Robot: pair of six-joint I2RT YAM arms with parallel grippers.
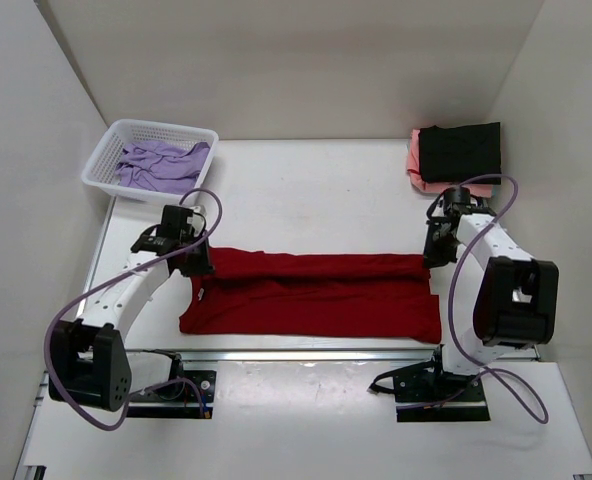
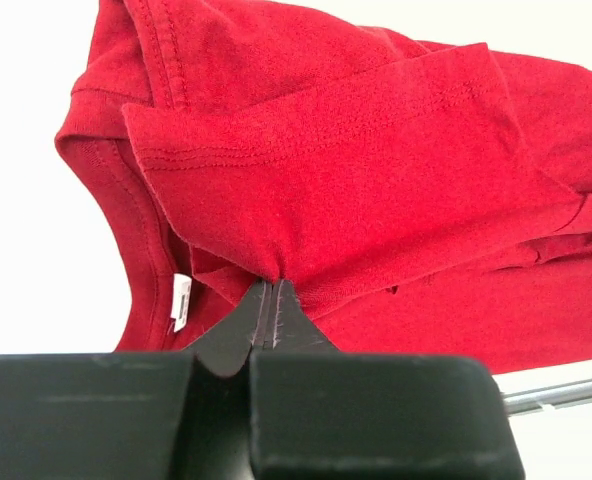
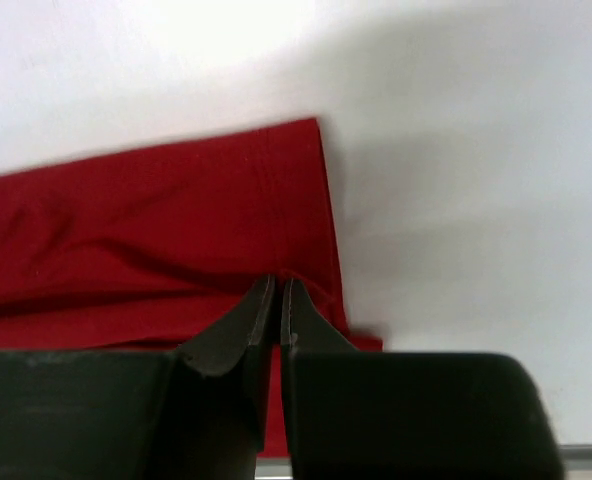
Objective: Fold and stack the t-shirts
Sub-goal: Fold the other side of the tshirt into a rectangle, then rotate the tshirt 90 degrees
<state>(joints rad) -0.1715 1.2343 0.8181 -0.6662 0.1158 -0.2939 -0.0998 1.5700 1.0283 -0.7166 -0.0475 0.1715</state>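
A bright red t-shirt (image 1: 311, 295) lies stretched across the table, its far edge folded over toward the near side. My left gripper (image 1: 198, 262) is shut on its left end, pinching a sleeve fold (image 2: 276, 270) by the collar and white label. My right gripper (image 1: 432, 256) is shut on the shirt's far right hem corner (image 3: 286, 275). A pale lavender t-shirt (image 1: 161, 165) lies crumpled in the basket. A folded black t-shirt (image 1: 461, 152) lies on a salmon pink t-shirt (image 1: 413, 160) at the back right.
A white plastic mesh basket (image 1: 111, 150) stands at the back left corner. White walls enclose the table on three sides. A metal rail (image 1: 306, 354) runs along the near edge just below the red shirt.
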